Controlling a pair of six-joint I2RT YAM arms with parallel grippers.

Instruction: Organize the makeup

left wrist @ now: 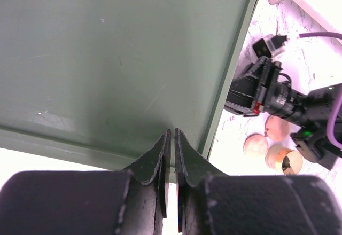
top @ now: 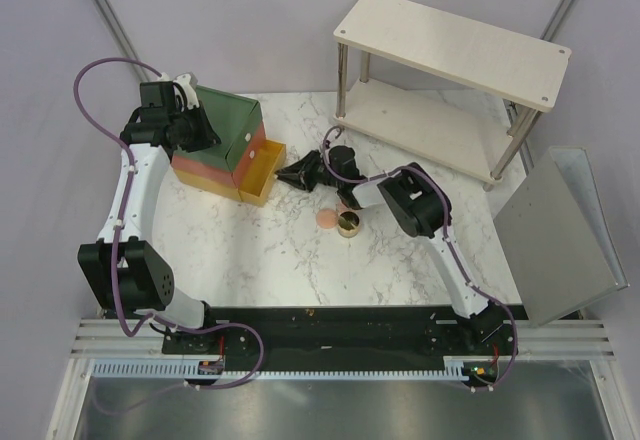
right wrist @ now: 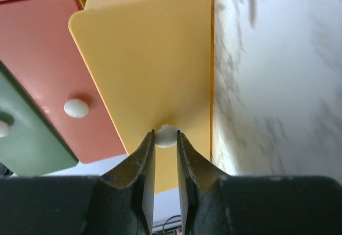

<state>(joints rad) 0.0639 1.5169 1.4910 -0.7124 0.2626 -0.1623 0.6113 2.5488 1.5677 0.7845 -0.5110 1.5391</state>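
Of the makeup, two pink discs [left wrist: 255,145] [left wrist: 277,127] and the round gold pot [left wrist: 284,160] lie on the marble beside my right arm. The top view shows one disc [top: 327,218] and the pot [top: 349,224]. The tube, mint-green case and dark green tool are out of view. My right gripper [right wrist: 165,134] is shut on the white knob [right wrist: 166,136] of the yellow drawer [right wrist: 155,59], which stands pulled partway out [top: 262,172]. My left gripper [left wrist: 172,133] is shut and empty, resting on the drawer box's green top [left wrist: 117,53].
The drawer box [top: 222,150] has an orange drawer [right wrist: 53,59] and a green drawer [right wrist: 26,139], both closed. A two-level wooden shelf [top: 450,50] stands at the back right. A tall grey bin stands at the right edge.
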